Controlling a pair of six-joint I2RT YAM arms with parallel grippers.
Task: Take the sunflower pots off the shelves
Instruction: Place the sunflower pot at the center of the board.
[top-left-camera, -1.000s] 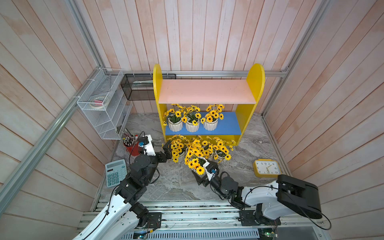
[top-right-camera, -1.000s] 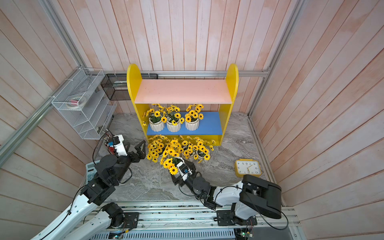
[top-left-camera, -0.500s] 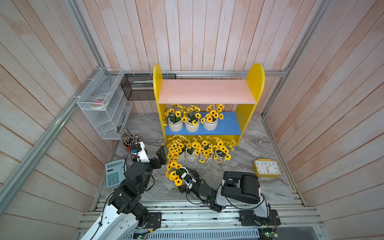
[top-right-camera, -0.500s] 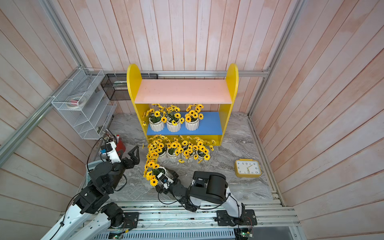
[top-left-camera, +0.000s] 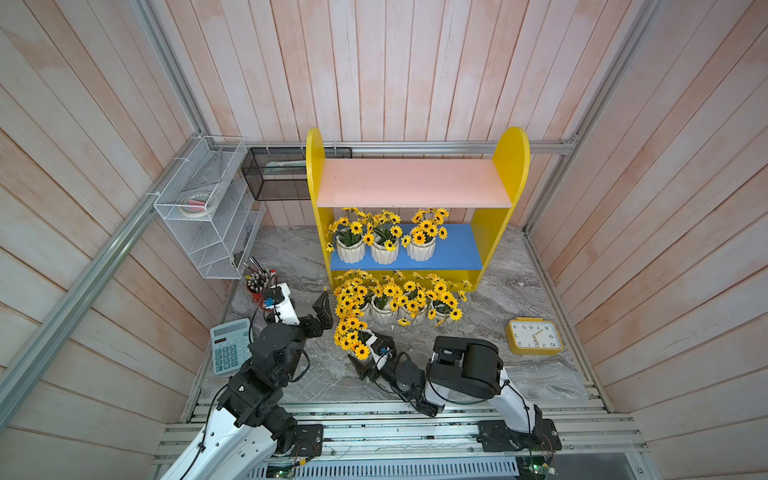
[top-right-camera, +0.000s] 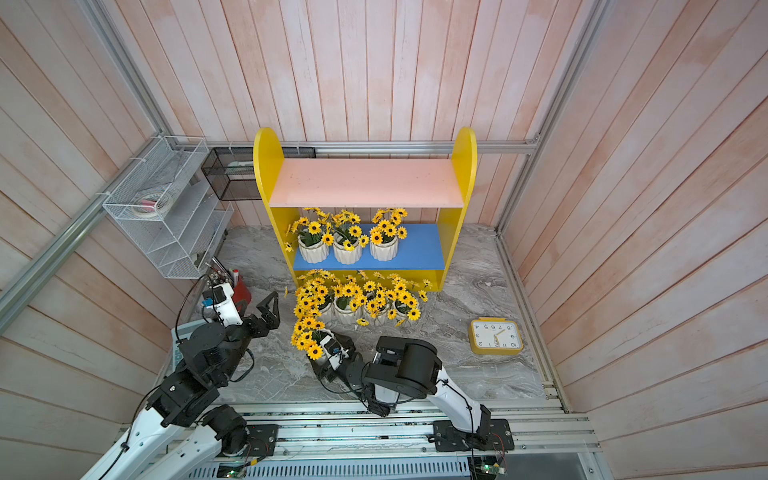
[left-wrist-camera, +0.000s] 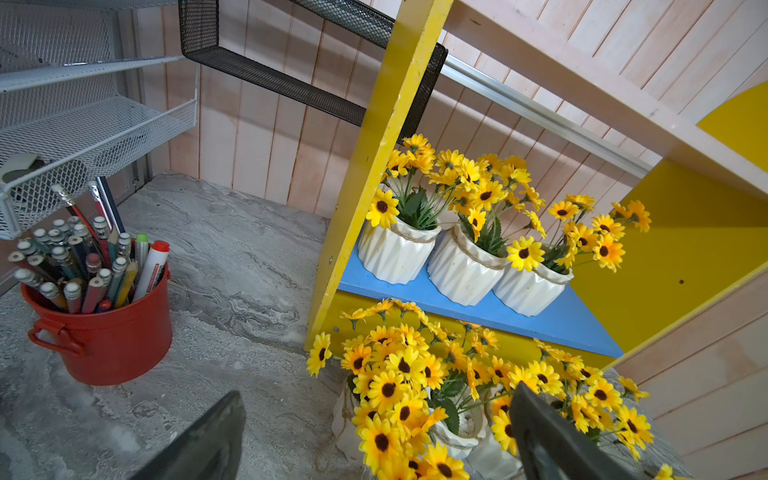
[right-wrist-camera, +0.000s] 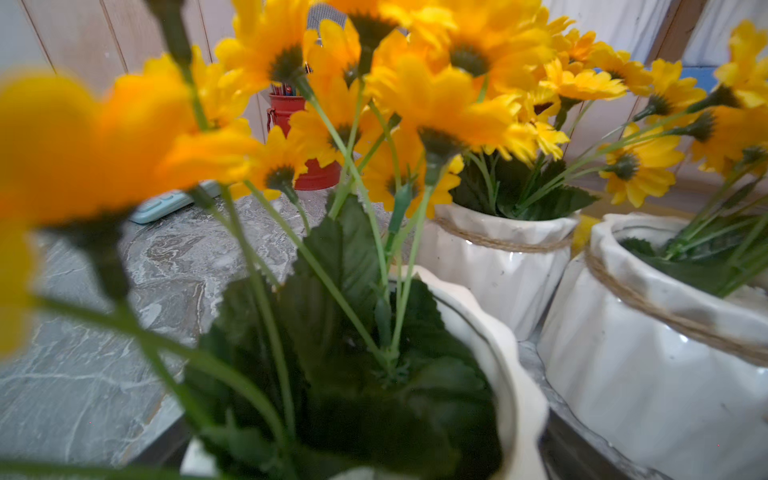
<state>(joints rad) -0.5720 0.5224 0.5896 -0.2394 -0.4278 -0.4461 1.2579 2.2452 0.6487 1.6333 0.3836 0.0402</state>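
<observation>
The shelves (top-left-camera: 511, 166) have a bare pink upper board (top-left-camera: 411, 183). Three sunflower pots (top-left-camera: 384, 251) (left-wrist-camera: 461, 270) stand on the blue lower board (top-left-camera: 457, 253). Several more pots (top-left-camera: 384, 316) (right-wrist-camera: 498, 266) stand in a row on the table in front of the unit. My right gripper (top-left-camera: 362, 362) is low near the table's front, shut on one more sunflower pot (top-left-camera: 350, 338) (right-wrist-camera: 511, 374). That pot fills the right wrist view and hides most of the jaws. My left gripper (top-left-camera: 320, 316) (left-wrist-camera: 378, 395) hangs open and empty just left of the row.
A red pen cup (top-left-camera: 255, 286) (left-wrist-camera: 104, 332) and a calculator (top-left-camera: 226, 347) sit at the left. A yellow clock (top-left-camera: 534, 336) lies at the right. A white wire rack (top-left-camera: 208, 216) and a black mesh basket (top-left-camera: 274, 174) hang on the walls.
My right gripper has carried its pot leftward and toward the front, away from the row, with the arm folding in. The left arm has drawn back slightly, still open.
</observation>
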